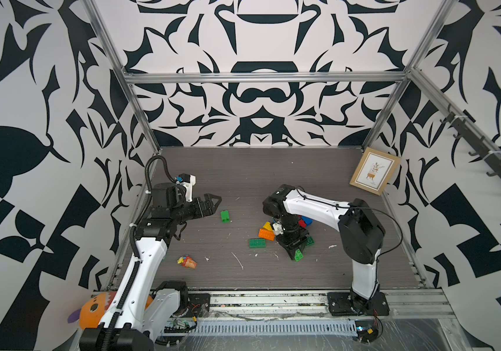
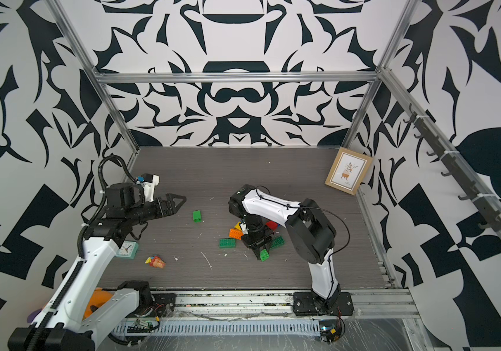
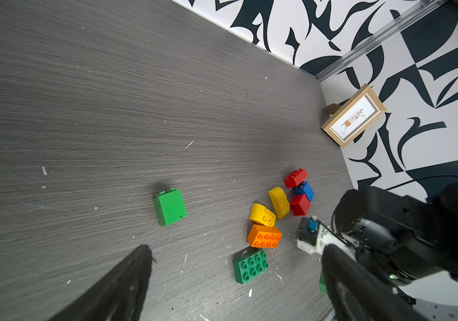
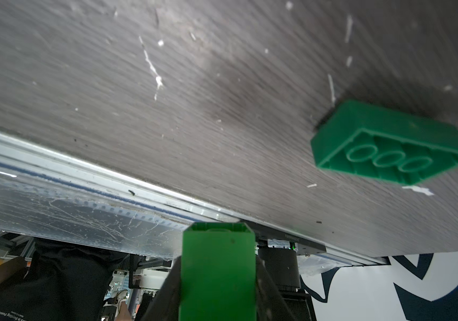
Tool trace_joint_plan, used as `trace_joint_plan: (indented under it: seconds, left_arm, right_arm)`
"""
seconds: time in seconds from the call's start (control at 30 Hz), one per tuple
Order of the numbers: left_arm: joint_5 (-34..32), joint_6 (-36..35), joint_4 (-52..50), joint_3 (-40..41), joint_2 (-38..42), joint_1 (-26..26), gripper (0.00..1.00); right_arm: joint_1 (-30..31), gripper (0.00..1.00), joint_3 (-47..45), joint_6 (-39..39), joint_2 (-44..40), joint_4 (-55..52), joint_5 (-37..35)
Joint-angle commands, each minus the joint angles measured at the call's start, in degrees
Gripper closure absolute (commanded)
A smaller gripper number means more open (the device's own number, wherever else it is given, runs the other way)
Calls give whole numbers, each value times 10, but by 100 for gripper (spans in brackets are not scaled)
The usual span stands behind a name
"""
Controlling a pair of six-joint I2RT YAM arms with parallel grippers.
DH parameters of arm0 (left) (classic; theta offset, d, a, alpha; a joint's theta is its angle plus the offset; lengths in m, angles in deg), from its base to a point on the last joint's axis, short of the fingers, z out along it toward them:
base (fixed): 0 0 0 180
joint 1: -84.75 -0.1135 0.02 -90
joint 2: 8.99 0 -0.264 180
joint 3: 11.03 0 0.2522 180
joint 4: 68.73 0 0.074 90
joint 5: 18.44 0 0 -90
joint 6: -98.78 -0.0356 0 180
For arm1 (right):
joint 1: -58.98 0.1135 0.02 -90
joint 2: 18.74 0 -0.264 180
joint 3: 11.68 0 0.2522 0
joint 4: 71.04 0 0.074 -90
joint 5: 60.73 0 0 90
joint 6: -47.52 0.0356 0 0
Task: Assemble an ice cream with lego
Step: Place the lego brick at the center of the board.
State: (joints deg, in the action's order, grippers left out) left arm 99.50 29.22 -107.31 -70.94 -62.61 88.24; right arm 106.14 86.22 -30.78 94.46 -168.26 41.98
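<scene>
Grey tabletop (image 1: pixel 243 170): right hand (image 1: pixel 295 253) grips green brick (image 4: pixel 218 266) beside lego pile (image 1: pixel 266 234); left hand (image 1: pixel 215 206) wide.

The pile (image 1: pixel 267 233) lies on the table (image 1: pixel 243 170). Left of the pile, apart, stands the lone brick (image 1: pixel 225 216); further left hangs the left gripper (image 1: pixel 216 205). Just before the pile lies the flat brick (image 1: pixel 257 243). Also before it, a little to the right, the right gripper (image 1: pixel 296 255) has the held brick (image 1: pixel 298 257) between its jaws. The toy (image 1: pixel 187 262) lies far left and before the pile. The frame (image 1: pixel 374 170) stands behind it, to the right.
</scene>
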Motion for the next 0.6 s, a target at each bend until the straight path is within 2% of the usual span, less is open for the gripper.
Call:
trace_joint_plan:
  seconds: [0.0, 0.57]
  left_arm:
    - [-9, -9, -11, -3, 11, -1, 1]
    - [-20, -11, -14, -4, 13, -1, 1]
  right_arm:
    - [3, 80, 0, 0, 4, 6, 9]
    - [3, 72, -15, 12, 54, 85, 7]
